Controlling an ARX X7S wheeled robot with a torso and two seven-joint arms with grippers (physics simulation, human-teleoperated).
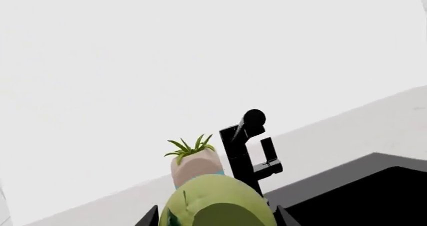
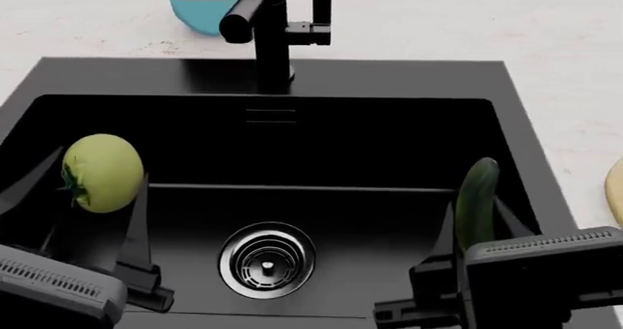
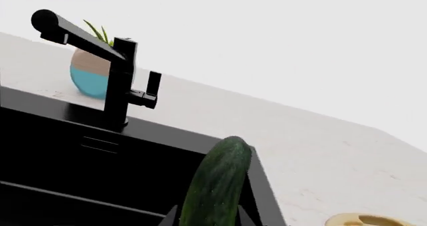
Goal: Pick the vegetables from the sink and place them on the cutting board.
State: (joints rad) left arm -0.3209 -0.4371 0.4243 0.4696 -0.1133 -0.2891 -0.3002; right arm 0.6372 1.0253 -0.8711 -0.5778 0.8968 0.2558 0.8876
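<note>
A round pale-green tomato (image 2: 101, 172) sits clamped in the left gripper (image 2: 90, 216) above the sink's (image 2: 292, 146) left side; the dark green cucumber (image 2: 476, 205) stands upright, gripped by the right gripper (image 2: 474, 252) at right.

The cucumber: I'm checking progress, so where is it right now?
In the head view the cucumber stands upright in the right end effector, above the sink near its right wall; the left end effector holds the tomato.

Both grippers, left gripper (image 2: 93, 219) and right gripper (image 2: 477, 260), are matte black with grey ribbed housings.
</note>
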